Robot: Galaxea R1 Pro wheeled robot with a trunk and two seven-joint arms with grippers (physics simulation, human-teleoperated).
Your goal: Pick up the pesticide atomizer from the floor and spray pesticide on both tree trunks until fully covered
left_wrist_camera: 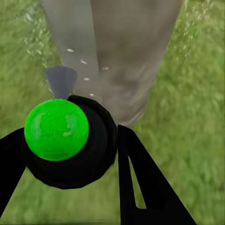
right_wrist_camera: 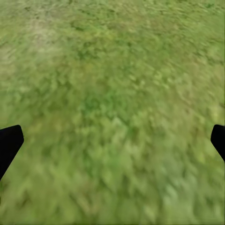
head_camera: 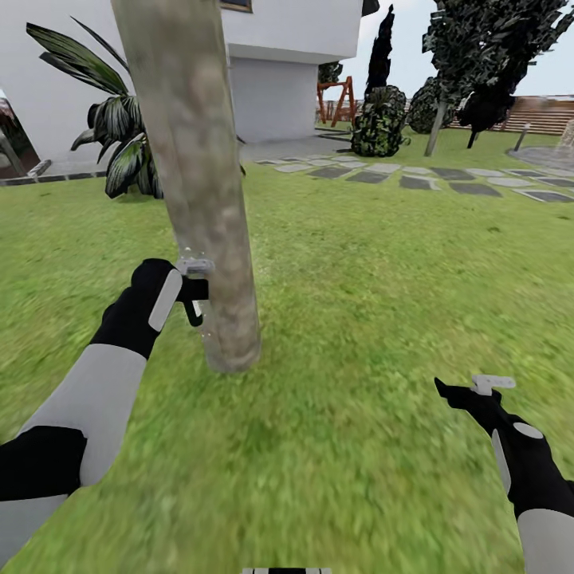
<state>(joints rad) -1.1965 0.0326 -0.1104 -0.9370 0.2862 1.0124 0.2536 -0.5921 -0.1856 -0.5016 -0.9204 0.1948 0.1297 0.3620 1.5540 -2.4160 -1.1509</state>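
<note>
Gripping the pesticide atomizer point(left_wrist_camera: 56, 136), left gripper point(head_camera: 194, 296) is close to tree trunk point(head_camera: 199, 175) at 11 o'clock. Right gripper point(head_camera: 466, 392) released.

Pesticide atomizer point(left_wrist_camera: 65, 140) clamped in left hand point(head_camera: 194, 296), beside mottled leaning tree trunk point(head_camera: 199, 183); white specks point(left_wrist_camera: 83, 62).
</note>
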